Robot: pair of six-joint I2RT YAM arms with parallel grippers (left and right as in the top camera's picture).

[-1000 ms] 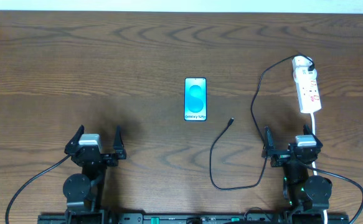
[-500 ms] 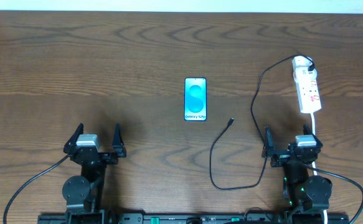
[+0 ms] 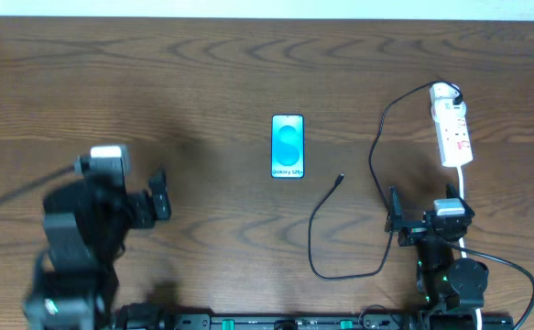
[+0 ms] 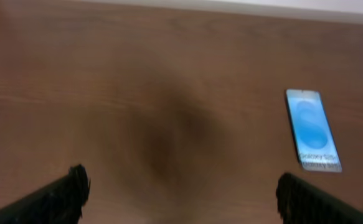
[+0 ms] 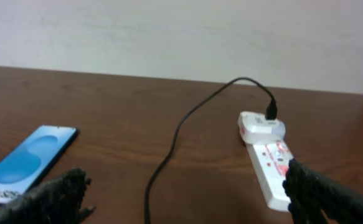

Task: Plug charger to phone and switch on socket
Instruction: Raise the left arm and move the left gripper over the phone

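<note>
The phone (image 3: 288,147), blue swirl screen up, lies flat at the table's middle; it shows in the left wrist view (image 4: 313,129) and the right wrist view (image 5: 25,163). The charger's black cable (image 3: 319,225) loops from its loose plug tip (image 3: 341,178) up to the white adapter (image 3: 444,92), which sits in the socket strip (image 3: 453,131) at the right. The adapter (image 5: 261,124) and strip (image 5: 269,163) also show in the right wrist view. My left gripper (image 3: 129,197) is open and empty, raised at the left, blurred. My right gripper (image 3: 429,218) is open and empty below the strip.
The strip's thick white cord (image 3: 464,192) runs down past my right arm. The brown wooden table (image 3: 157,82) ends at a pale wall along its far edge (image 5: 169,37).
My left arm has lifted and swung forward and to the left, and it is blurred with motion. The right arm, phone, cable and strip have not moved.
</note>
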